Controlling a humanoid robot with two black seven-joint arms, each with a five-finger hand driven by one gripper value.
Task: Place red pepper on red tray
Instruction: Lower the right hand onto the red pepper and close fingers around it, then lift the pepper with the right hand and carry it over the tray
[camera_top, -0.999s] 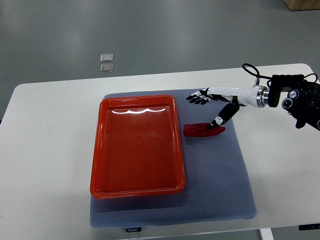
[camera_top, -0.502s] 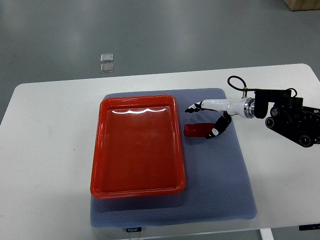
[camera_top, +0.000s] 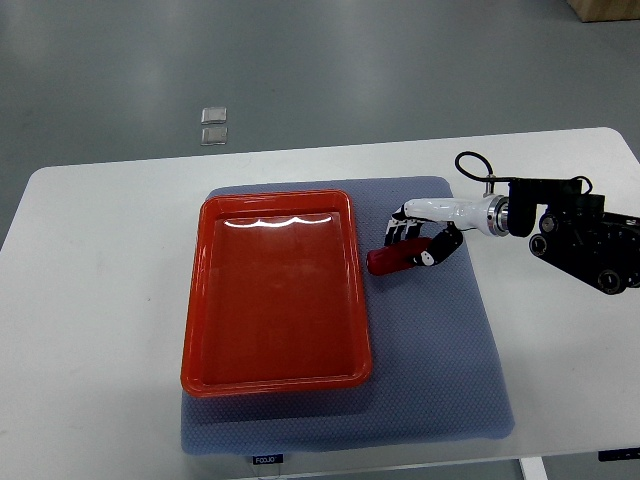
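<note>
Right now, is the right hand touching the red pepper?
Touching. The top view shows the right hand with fingers curled over the red pepper and the thumb against its right end, on the grey mat.

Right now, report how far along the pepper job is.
Done: the right hand has reached the red pepper on the grey mat, fingers curling over it. In hand: closing the grasp; a firm hold isn't clear. Left: lifting it and placing it on the empty red tray.
</note>
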